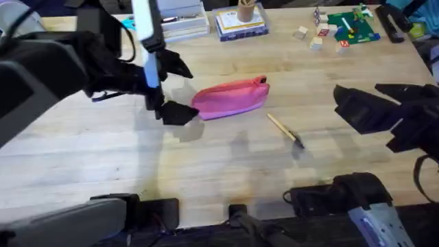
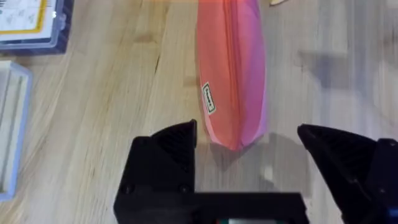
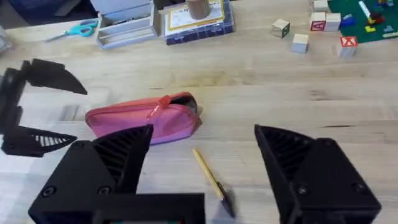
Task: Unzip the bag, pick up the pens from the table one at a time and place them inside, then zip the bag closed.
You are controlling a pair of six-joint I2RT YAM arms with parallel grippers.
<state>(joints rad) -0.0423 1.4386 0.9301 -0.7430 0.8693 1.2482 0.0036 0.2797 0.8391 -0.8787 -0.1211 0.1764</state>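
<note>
The pink bag [image 1: 230,98] lies on the table [image 1: 103,151], its zipper on top and the pull tab [image 1: 262,80] at its right end; the zipper is a little open there. My left gripper [image 1: 180,89] is open at the bag's left end. In the left wrist view that end of the bag [image 2: 233,74] sits between the left gripper's [image 2: 249,152] spread fingers without touching them. One tan pen [image 1: 285,129] with a dark tip lies right of the bag. My right gripper [image 1: 357,90] hovers open further right, above the table. In the right wrist view, the pen [image 3: 211,180] and bag [image 3: 143,118] lie ahead of it.
At the table's far edge are a white tray [image 1: 182,24], a plastic case with a brown cup on top, loose wooden blocks [image 1: 315,34] and a green block plate [image 1: 353,27]. Blue-handled scissors [image 3: 71,29] lie at the far left. Bare wood spreads in front of the bag.
</note>
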